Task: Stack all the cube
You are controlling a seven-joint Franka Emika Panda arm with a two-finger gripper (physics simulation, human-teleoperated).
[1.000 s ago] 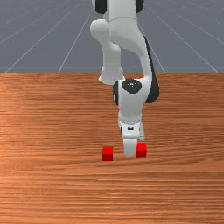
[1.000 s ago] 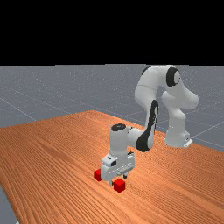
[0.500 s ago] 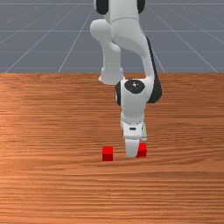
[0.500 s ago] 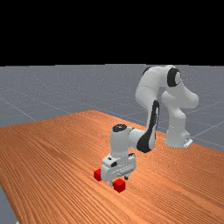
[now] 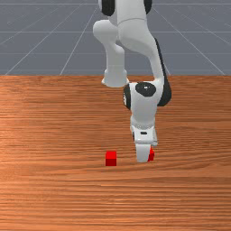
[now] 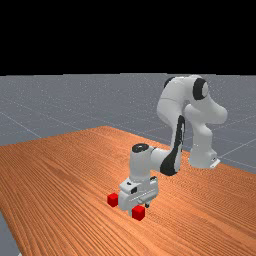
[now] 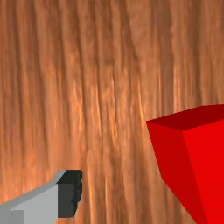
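Observation:
In the far view my gripper (image 6: 139, 207) is low over the table, right behind the nearer red cube (image 6: 138, 213). The front view has this cube (image 5: 151, 154) partly covered by my hand, at the hand's right side. My gripper (image 7: 127, 194) in the wrist view is open: one finger (image 7: 70, 192) stands apart from the big red cube (image 7: 203, 170), and the other finger is hidden. Whether the cube touches a finger, I cannot tell. The second red cube (image 5: 111, 158) sits on the table to the front view's left, apart from my hand.
The orange-brown table (image 5: 54, 194) lies under both cubes. My arm reaches over it from the back in the front view, and its base stands at the table's far side there.
My hand has moved to the front view's right, away from the second cube. The cube beside it has shifted slightly the same way; the other cube has stayed put.

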